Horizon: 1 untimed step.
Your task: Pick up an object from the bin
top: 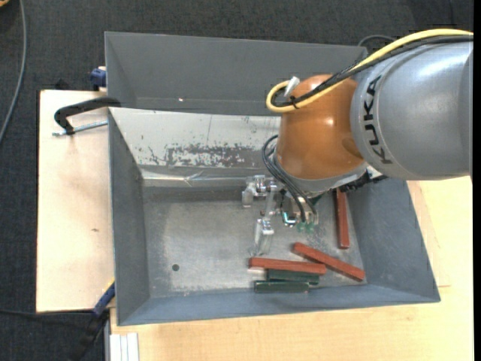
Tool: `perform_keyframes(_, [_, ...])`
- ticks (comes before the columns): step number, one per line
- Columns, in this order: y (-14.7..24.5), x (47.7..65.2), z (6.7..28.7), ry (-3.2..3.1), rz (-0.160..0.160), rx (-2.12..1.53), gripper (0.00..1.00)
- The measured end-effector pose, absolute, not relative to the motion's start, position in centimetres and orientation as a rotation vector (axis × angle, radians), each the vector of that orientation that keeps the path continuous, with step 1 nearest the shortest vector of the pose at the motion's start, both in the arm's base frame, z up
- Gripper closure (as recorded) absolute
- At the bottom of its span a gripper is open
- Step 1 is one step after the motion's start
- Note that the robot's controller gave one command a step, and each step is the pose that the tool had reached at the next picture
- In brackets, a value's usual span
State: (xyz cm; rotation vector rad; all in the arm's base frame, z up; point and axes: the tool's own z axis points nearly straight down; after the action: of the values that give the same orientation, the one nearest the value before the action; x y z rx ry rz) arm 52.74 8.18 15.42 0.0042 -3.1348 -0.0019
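Camera view: gripper (264, 215) low inside the grey bin (126, 224), right of centre, just behind a red-brown stick (286, 264) and a dark green stick (285, 281) lying by the front wall. Spread or pressed together: cannot tell. Nothing seen lifted; pick not yet done.

hand (260, 210) over bin (188, 239) centre | red sticks (288, 264), dark green stick (285, 280) near lower wall
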Motion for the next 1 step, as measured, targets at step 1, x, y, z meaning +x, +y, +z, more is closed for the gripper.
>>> perform_keyframes(1, [8.14,52.86,15.78,-3.141,-0.003,0.001,0.0])
